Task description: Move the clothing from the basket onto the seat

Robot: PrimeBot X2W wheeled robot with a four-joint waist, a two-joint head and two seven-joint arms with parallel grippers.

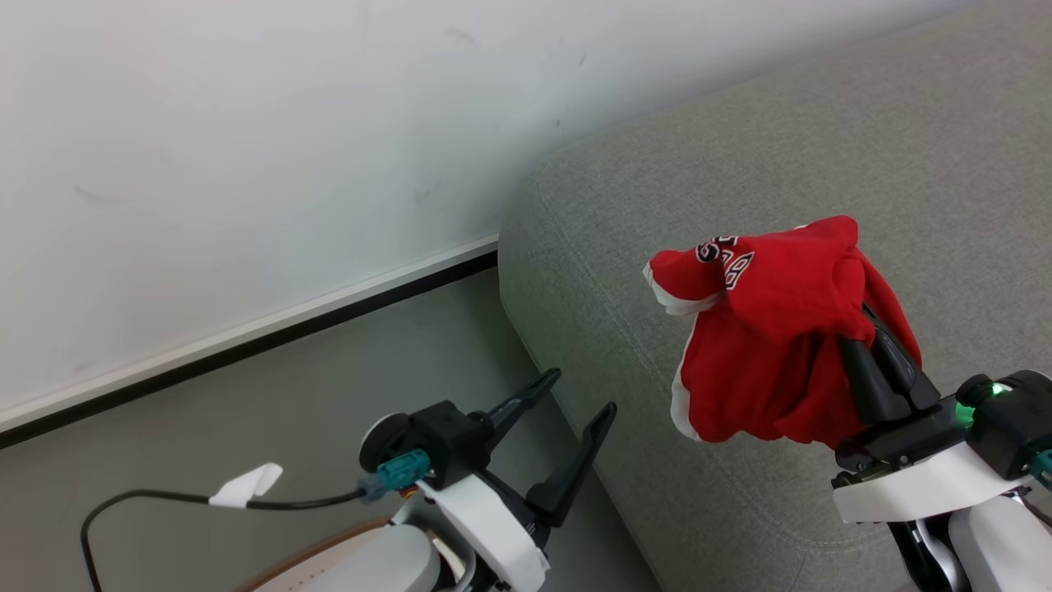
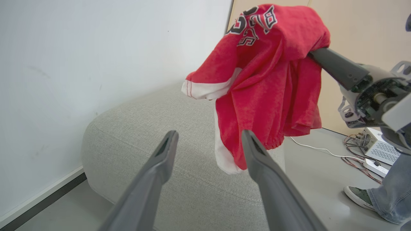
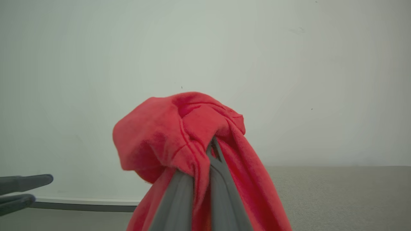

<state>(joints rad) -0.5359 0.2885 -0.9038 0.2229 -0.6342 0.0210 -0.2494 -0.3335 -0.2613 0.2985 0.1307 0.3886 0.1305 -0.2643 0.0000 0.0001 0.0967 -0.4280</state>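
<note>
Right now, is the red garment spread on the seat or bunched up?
Bunched, in the air. The red garment hangs in folds from the shut right gripper, over the seat, not lying on it.

Under the right gripper (image 1: 865, 344): open seat (image 1: 822, 140) surface, with the hanging red garment (image 1: 764, 353) filling the gap between. Ahead of the left gripper (image 1: 580, 391): the grey seat, with the wall (image 1: 246, 123) beyond and floor only off to its left.
</note>
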